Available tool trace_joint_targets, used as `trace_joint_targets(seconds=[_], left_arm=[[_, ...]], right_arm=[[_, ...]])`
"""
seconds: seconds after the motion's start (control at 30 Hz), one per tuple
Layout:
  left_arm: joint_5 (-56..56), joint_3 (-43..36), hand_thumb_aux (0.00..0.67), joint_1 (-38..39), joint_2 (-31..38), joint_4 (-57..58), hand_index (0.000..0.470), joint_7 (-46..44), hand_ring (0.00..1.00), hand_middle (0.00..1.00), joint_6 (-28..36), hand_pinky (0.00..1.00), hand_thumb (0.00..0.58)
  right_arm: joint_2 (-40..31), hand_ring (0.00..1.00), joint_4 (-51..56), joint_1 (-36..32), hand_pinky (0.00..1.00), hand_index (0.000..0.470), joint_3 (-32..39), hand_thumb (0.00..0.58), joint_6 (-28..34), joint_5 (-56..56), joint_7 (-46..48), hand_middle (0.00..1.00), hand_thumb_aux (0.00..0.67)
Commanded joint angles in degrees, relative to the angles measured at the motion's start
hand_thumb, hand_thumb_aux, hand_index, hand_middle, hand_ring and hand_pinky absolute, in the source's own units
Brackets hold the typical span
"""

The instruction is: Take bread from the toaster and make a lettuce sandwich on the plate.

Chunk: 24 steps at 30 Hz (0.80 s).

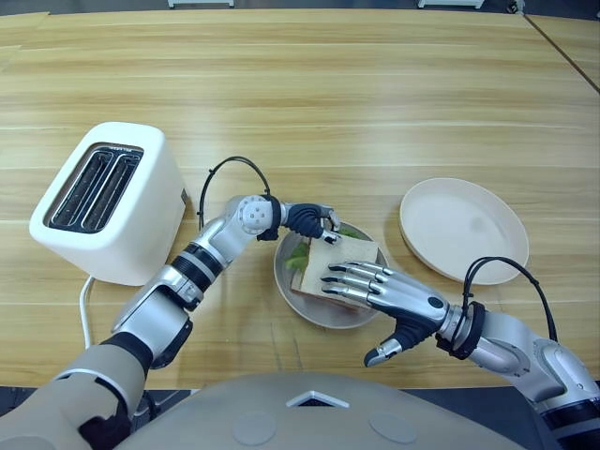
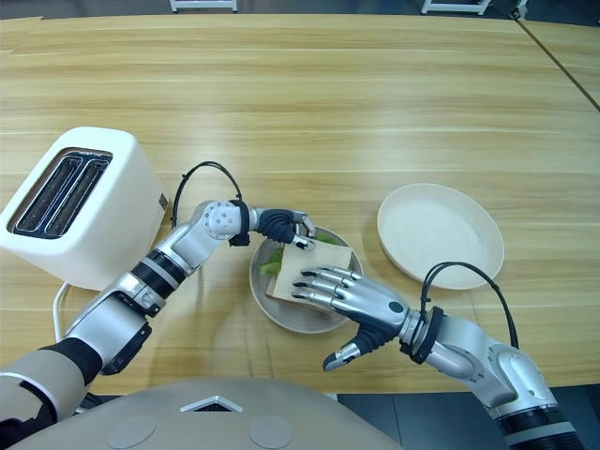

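Scanning left to right across the wooden desk: white toaster at the far left, two slots facing up, too dark inside to tell what's in them. Next, near the middle, a round plate holding some green lettuce with a bread slice laid on top, lettuce peeking out on the left side and at the far corner. Left robot hand moving at that plate's far rim, fingers curled in tight, tips pinched on the far corner of the bread slice. Right robot hand over the plate's near-right side, fingers stretched out almost flat and lying across the bread slice, thumb hanging off toward the near side above the desk, not gripping anything. Off to the right, a second plate, pale and round, just beside the sandwich one without touching it, well apart from the toaster.
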Motion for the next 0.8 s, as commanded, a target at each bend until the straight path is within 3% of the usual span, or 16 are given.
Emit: trace_joint_targets(seconds=[0.03, 0.07, 0.1, 0.13, 0.33, 0.47, 0.6, 0.73, 0.77, 0.8], left_arm=[[13.6, -2.4, 0.659, -2.4, 4.1, -4.8, 0.463, 12.1, 0.0, 0.0, -1.3, 0.0, 0.58], [17.6, -2.8, 0.426, -2.4, 5.1, -7.1, 0.299, 15.2, 0.0, 0.0, -0.4, 0.0, 0.503], [20.6, -2.6, 0.011, -1.8, 5.8, -9.5, 0.007, 17.5, 0.0, 0.0, 1.2, 0.0, 0.018], [23.0, -1.6, 0.0, -0.8, 6.6, -13.0, 0.0, 19.2, 0.0, 0.0, 3.2, 0.0, 0.0], [27.8, 6.8, 0.0, 6.8, 11.1, -35.0, 0.0, 21.1, 0.0, 0.0, 9.3, 0.0, 0.0], [24.7, 11.0, 0.0, 12.5, 9.1, -47.4, 0.0, 21.6, 0.0, 0.0, 10.9, 0.0, 0.0], [21.1, 10.9, 0.0, 21.2, 9.0, -55.3, 0.0, 19.5, 0.0, 0.0, 10.4, 0.0, 0.0], [15.5, 12.9, 0.0, 31.3, 10.0, -62.0, 0.0, 18.1, 0.0, 0.0, 9.6, 0.0, 0.0], [13.4, 13.5, 0.097, 33.6, 10.4, -63.6, 0.068, 17.2, 0.0, 0.0, 9.5, 0.0, 0.156], [10.2, 14.1, 0.628, 36.3, 11.1, -65.6, 0.441, 15.7, 0.0, 0.0, 9.5, 0.0, 0.578]], right_arm=[[-0.1, 0.0, 1.7, 0.6, 0.0, 0.0, 2.8, 0.0, 4.1, 0.0, 6.3, 0.0, 0.0], [0.2, 0.0, 1.5, -0.1, 0.0, 0.0, 3.6, 0.0, 5.0, 0.5, 7.4, 0.0, 0.0], [0.4, 0.0, 1.5, -1.3, 0.0, 0.0, 4.7, 0.0, 5.6, -0.2, 8.7, 0.0, 0.0], [0.9, 0.0, 1.5, -2.6, 0.0, 0.0, 5.8, 0.0, 6.5, -0.9, 9.7, 0.0, 0.0], [3.3, 0.0, 3.1, -14.0, 0.0, 0.0, 11.1, 0.0, 9.5, -3.8, 14.5, 0.0, 0.0], [5.6, 0.0, 6.4, -21.1, 0.0, 0.0, 14.2, 0.0, 8.9, -6.5, 13.8, 0.0, 0.0], [8.0, 0.0, 5.1, -24.2, 0.0, 0.0, 11.3, 0.0, 8.4, -6.5, 7.2, 0.0, 0.0], [11.6, 0.0, -2.6, -22.3, 0.0, 0.0, 5.5, 0.0, 8.4, -0.9, 1.4, 0.0, 0.0], [12.0, 0.0, -5.3, -21.1, 0.0, 0.0, 4.3, 0.0, 9.0, 1.6, 1.5, 0.0, 0.0], [12.0, 0.0, -8.8, -19.3, 0.0, 0.046, 3.5, 0.108, 10.6, 6.4, 2.8, 0.0, 0.066]])
